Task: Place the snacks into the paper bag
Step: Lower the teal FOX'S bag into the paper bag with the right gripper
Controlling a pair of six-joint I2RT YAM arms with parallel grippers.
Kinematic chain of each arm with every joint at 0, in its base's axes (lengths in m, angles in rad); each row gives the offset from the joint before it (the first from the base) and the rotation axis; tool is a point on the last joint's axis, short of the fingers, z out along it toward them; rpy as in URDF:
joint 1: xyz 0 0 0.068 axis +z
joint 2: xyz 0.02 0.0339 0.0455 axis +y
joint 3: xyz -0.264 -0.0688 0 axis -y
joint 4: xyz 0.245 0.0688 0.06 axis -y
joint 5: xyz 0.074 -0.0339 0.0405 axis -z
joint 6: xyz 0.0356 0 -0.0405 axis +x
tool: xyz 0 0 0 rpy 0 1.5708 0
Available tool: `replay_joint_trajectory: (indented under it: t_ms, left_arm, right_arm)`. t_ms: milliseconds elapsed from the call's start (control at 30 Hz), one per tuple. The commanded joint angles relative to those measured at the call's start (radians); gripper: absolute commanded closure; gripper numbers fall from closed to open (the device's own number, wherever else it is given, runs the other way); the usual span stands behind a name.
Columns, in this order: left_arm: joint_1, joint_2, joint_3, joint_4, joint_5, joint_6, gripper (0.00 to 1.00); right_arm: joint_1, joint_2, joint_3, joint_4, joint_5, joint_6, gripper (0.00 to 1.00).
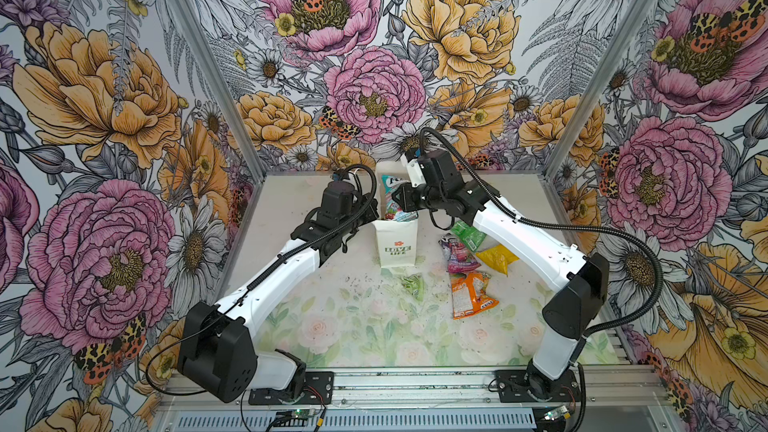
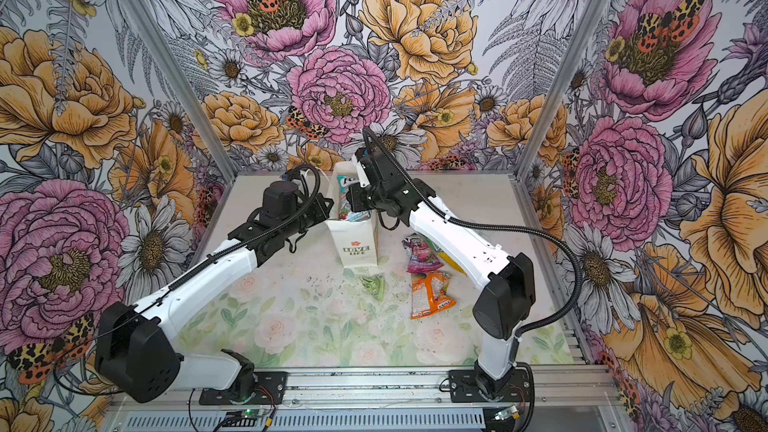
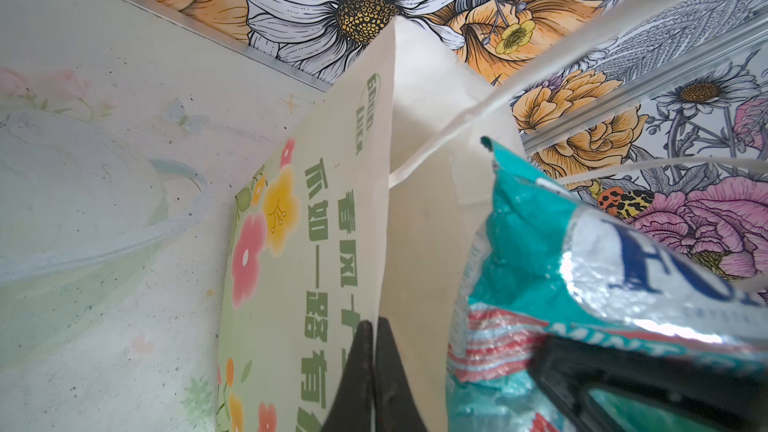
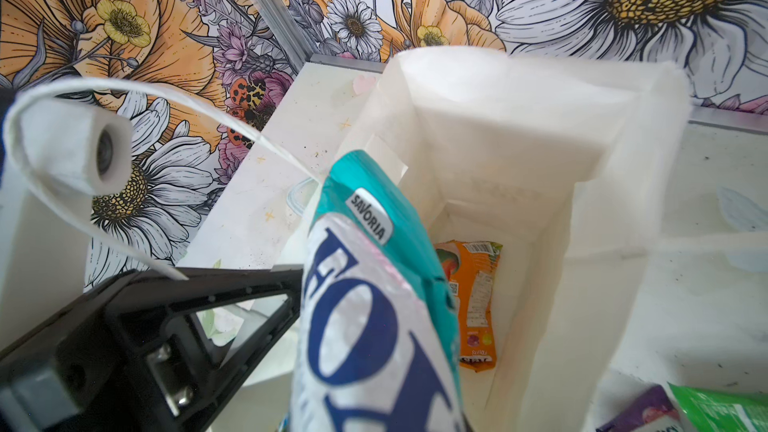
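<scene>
The white paper bag (image 1: 397,245) (image 2: 359,243) stands upright at mid-table with its mouth open. My left gripper (image 1: 375,210) (image 3: 372,328) is shut on the rim of the bag's left wall (image 3: 332,222). My right gripper (image 1: 402,197) (image 2: 354,197) hangs over the mouth, shut on a teal FOX'S packet (image 1: 392,195) (image 3: 561,263) (image 4: 374,305) whose lower end dips into the opening. An orange packet (image 4: 478,297) lies at the bottom of the bag. Right of the bag lie the purple-pink (image 1: 457,253), green (image 1: 469,232), yellow (image 1: 496,258) and orange-white (image 1: 471,292) snacks. A pale green one (image 1: 413,284) lies in front.
The bag's white cord handles (image 3: 498,110) (image 4: 124,89) loop loose near both grippers. Floral walls with metal posts (image 1: 208,76) close in the back and sides. An aluminium rail (image 1: 415,384) with both arm bases runs along the front edge.
</scene>
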Motion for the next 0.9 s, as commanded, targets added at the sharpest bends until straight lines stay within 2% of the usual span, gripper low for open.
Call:
replay_joint_trajectory:
  t_ms: [0,867]
  left_arm:
    - [-0.008,-0.026,-0.012,0.039,-0.019,-0.003,1.0]
    - [-0.006,-0.023,-0.01,0.039,-0.02,0.002,1.0]
  right_arm:
    - [0.008,0.007,0.046,0.02,-0.011,-0.001,0.83]
    - [0.022,0.065,0.096,0.017,-0.024,-0.036,0.83]
